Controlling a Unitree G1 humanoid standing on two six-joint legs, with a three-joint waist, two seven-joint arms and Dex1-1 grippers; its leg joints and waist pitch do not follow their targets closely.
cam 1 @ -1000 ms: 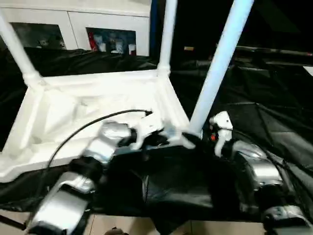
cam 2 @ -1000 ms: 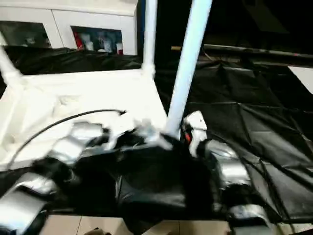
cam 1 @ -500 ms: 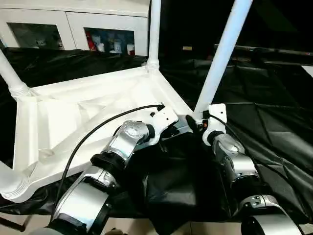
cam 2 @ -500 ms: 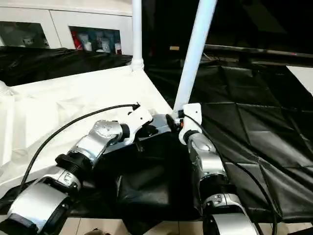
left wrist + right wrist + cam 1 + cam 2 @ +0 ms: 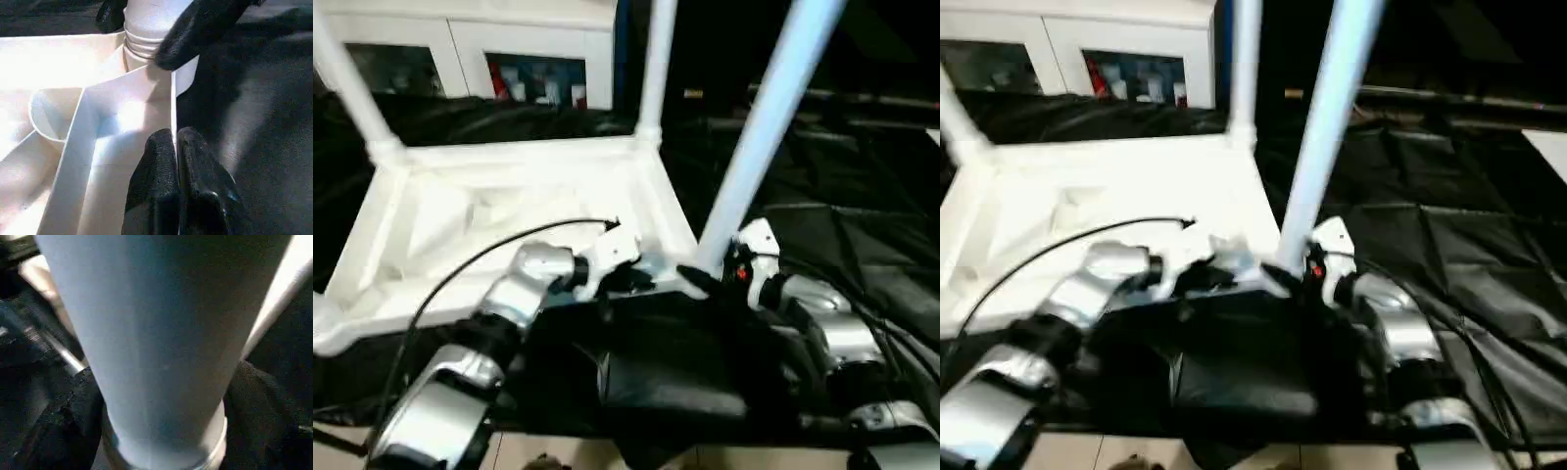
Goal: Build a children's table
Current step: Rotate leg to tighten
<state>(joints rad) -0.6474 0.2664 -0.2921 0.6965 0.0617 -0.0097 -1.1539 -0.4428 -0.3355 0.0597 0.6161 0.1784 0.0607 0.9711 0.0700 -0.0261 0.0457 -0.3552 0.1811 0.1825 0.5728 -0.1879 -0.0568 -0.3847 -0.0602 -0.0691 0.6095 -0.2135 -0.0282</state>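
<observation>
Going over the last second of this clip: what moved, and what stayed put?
The tabletop swivelled on the black cloth and came back. Half a second ago its far corner sat further left; now it lies about as it did a second ago. The left hand stays shut on the tabletop's rim, and the right hand stays at the base of the near leg.

The long white tubular legs [image 5: 773,127] run off the top edge of both eye views, so their far ends are cut away. Motion blur softens the white plastic square tabletop [image 5: 499,211], hiding its rib detail. The objects behind the white cabinet's glass doors [image 5: 536,83] are too small to identify.
</observation>
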